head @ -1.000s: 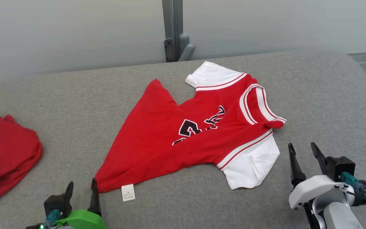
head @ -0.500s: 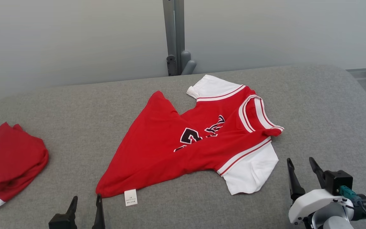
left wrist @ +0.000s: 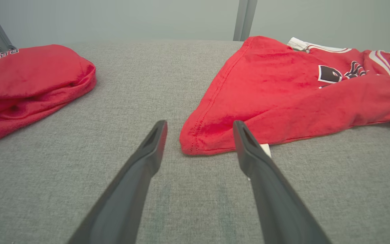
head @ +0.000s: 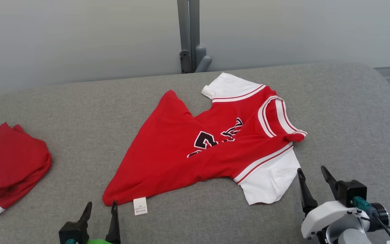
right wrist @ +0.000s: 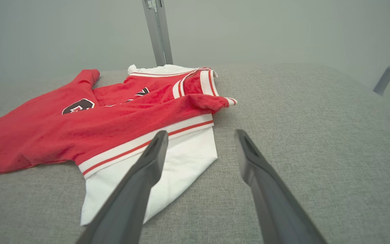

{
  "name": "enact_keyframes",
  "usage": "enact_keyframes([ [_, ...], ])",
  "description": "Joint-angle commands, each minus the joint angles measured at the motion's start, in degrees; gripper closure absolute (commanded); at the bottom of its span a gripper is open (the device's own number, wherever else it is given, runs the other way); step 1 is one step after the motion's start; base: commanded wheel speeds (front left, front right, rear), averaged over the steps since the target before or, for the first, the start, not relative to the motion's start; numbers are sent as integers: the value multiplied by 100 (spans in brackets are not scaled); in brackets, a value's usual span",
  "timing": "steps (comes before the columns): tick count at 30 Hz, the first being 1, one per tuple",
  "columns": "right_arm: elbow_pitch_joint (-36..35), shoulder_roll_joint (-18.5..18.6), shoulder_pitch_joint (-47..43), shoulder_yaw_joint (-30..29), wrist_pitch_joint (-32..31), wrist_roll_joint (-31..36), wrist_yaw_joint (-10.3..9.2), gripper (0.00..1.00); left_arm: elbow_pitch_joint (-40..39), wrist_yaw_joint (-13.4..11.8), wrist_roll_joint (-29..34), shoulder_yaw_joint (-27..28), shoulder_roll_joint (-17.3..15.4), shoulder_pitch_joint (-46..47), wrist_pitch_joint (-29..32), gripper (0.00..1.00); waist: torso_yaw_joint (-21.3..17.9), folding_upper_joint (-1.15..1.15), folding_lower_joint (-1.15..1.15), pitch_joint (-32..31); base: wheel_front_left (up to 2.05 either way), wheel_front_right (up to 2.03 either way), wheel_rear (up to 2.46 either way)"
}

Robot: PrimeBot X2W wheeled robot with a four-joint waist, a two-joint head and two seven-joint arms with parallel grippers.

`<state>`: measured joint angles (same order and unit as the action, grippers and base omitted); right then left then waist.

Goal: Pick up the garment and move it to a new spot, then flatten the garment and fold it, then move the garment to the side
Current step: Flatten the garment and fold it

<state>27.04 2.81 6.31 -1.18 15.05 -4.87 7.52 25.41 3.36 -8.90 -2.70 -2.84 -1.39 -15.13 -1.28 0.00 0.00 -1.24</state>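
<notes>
Tabletop (head: 333, 112) of grey fabric spans the lower two thirds of the head view. At centre lies the jersey (head: 188, 159), red with white sleeves, rumpled and partly spread. A folded red shirt (head: 8, 166) sits at the left edge. The right gripper (head: 311, 170), lower right, and the left gripper (head: 102, 204), bottom left, both stand spread and empty. A white tag (head: 140, 206) lies beside the left one.
</notes>
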Motion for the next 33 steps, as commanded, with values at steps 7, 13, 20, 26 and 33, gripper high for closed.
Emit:
enact_keyframes([
  [7, 27, 22, 318, 191, 17, 33, -6, 0, 111, -12, -198, -202, -11, 483, -4, 0, 109, 0, 0, 514, 0, 0, 0],
  [13, 82, 22, 557, 301, 17, 65, -6, 0, 420, -22, -314, -233, -13, 803, -4, 0, 146, 0, 0, 865, 0, 0, 0],
  [20, 135, 22, 688, 315, 17, 103, -6, 0, 673, -43, -431, -174, -13, 1013, -4, 0, 131, 0, 0, 1097, 0, 0, 0],
  [26, 167, 21, 700, 314, 17, 73, -6, 0, 820, -70, -588, -191, -13, 1090, -4, 0, 99, 0, 0, 1157, 0, 0, 0],
  [33, 267, 22, 715, 376, 17, 100, -6, 0, 1037, -34, -566, -367, -14, 1165, 0, 100, 103, 0, 0, 1173, 0, 0, 0],
])
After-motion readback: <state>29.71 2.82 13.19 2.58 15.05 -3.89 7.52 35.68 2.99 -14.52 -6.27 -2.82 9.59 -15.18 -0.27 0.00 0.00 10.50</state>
